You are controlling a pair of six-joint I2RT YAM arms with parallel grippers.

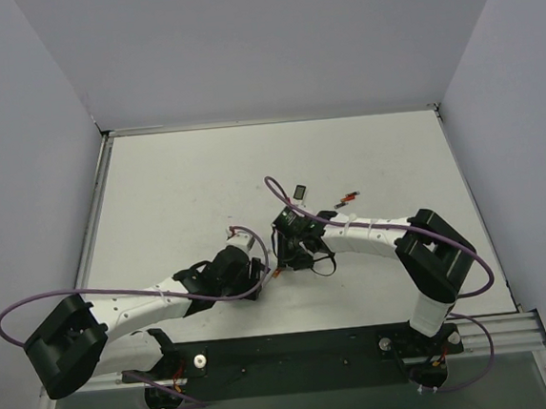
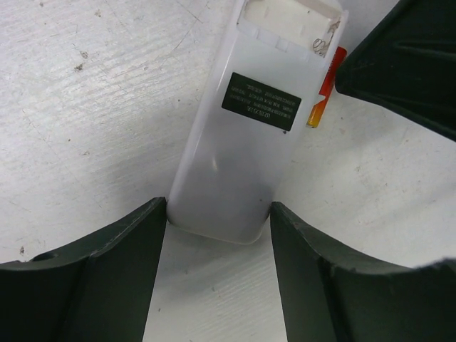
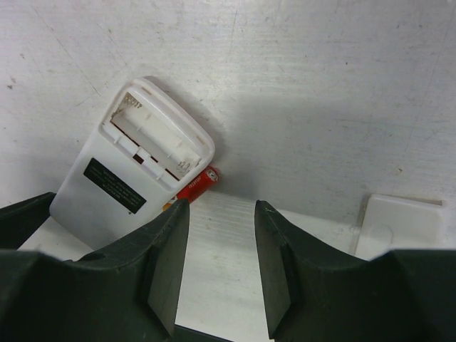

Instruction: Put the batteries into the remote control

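The remote control (image 2: 246, 135) lies white face up, showing a dark label, with its battery bay (image 3: 153, 139) open and holding nothing. My left gripper (image 2: 219, 214) is around the remote's near end, one fingertip touching each side. A red battery (image 3: 199, 184) lies on the table against the remote's long edge, beside the bay. My right gripper (image 3: 222, 206) stands open just short of that battery, with nothing between its fingers. In the top view both grippers meet at mid-table and largely hide the remote. More batteries lie farther back on the right.
A white cover piece (image 3: 399, 222) lies on the table to the right of my right gripper. A small white and dark piece (image 1: 302, 191) lies behind the grippers. Grey walls enclose the white table (image 1: 176, 194) on three sides.
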